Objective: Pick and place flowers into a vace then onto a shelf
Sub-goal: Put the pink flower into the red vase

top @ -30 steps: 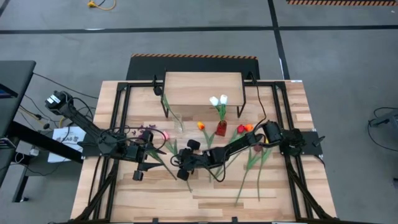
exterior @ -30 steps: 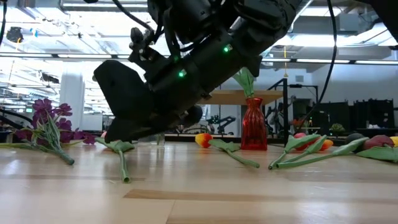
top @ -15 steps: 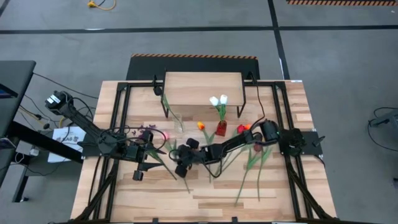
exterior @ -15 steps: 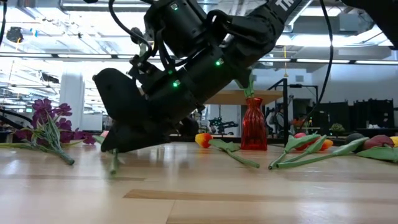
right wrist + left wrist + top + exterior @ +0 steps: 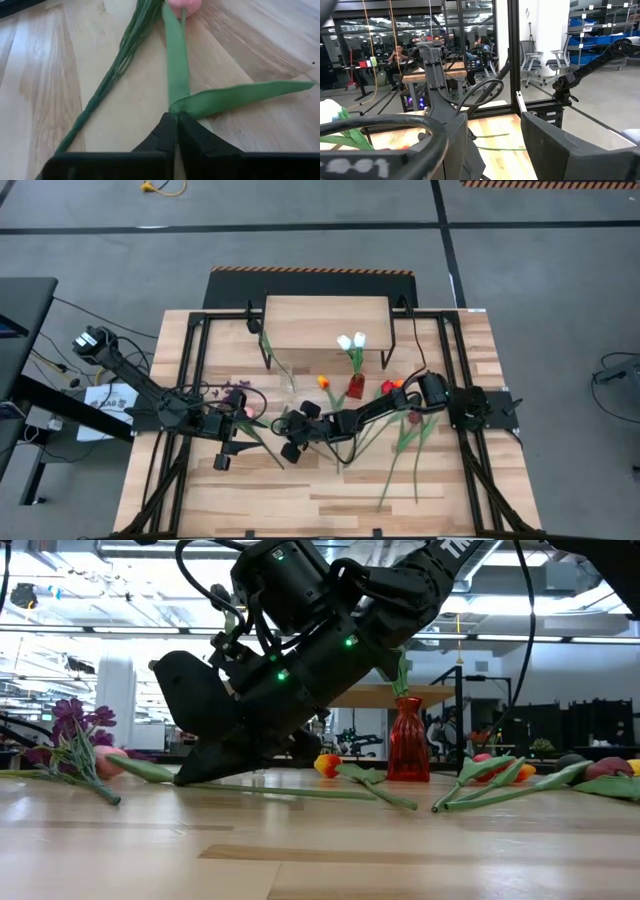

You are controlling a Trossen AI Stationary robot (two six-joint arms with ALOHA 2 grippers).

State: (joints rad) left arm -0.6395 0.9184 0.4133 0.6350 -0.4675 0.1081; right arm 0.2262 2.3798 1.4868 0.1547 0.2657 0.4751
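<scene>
A pink tulip lies on the table left of centre, its long green stem running across the low view. My right gripper is low over the table and shut on it where the leaves branch off. A red vase stands in front of the shelf with white tulips in it. My left gripper hangs raised over the table's left part, open, with nothing between its fingers. My right gripper pinches the pink tulip between its two fingertips at the foot of its leaves, partway down the stem. The fingers slant down from the table's right side. The tulip lies along the table, head toward the left; the stem under the fingertips is hidden.
A purple sprig lies at the left beside the pink tulip. An orange tulip lies left of the vase, and red and orange tulips with long stems lie to its right. Black frame bars run along the table's edges.
My right gripper has come down toward the table and a little to the left, rolled slightly, and shut on the pink tulip. The tulip has turned about on the table: its stem pointed toward the near edge before and now lies across, left to right.
</scene>
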